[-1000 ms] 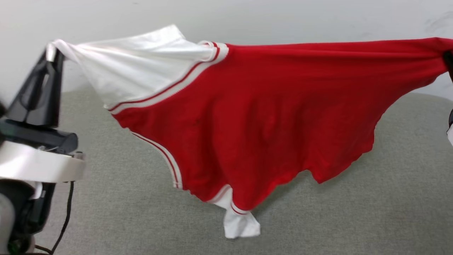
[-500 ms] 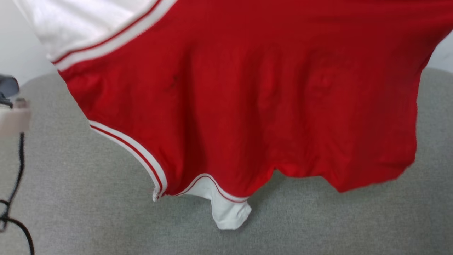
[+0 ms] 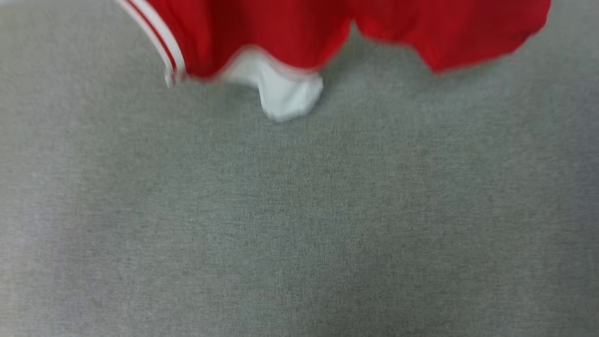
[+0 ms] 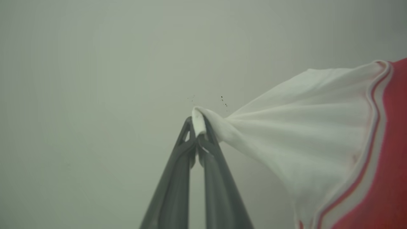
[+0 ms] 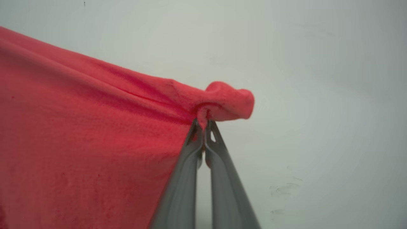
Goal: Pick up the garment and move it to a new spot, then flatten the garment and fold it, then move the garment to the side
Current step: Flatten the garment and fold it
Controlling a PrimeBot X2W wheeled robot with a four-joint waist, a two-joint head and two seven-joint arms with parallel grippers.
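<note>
Red shirt (image 3: 421,32) hangs over the grey mat (image 3: 299,224), left gripper (image 4: 197,127) clamped on its sleeve (image 4: 286,133), right gripper (image 5: 203,122) on a corner (image 5: 229,98); lowering both evenly should keep it flat.

In the head view the garment (image 3: 281,32) is blurred, and the top edge cuts off all above its hem.

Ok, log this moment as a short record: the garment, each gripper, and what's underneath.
garment: red jersey, raised and spread between both grippers
left gripper: shut on the tip of a white sleeve
right gripper: shut on a bunched red corner
hanging sleeve: white, lowest part; contact with surface unclear
surface: grey fabric, beneath the garment
</note>
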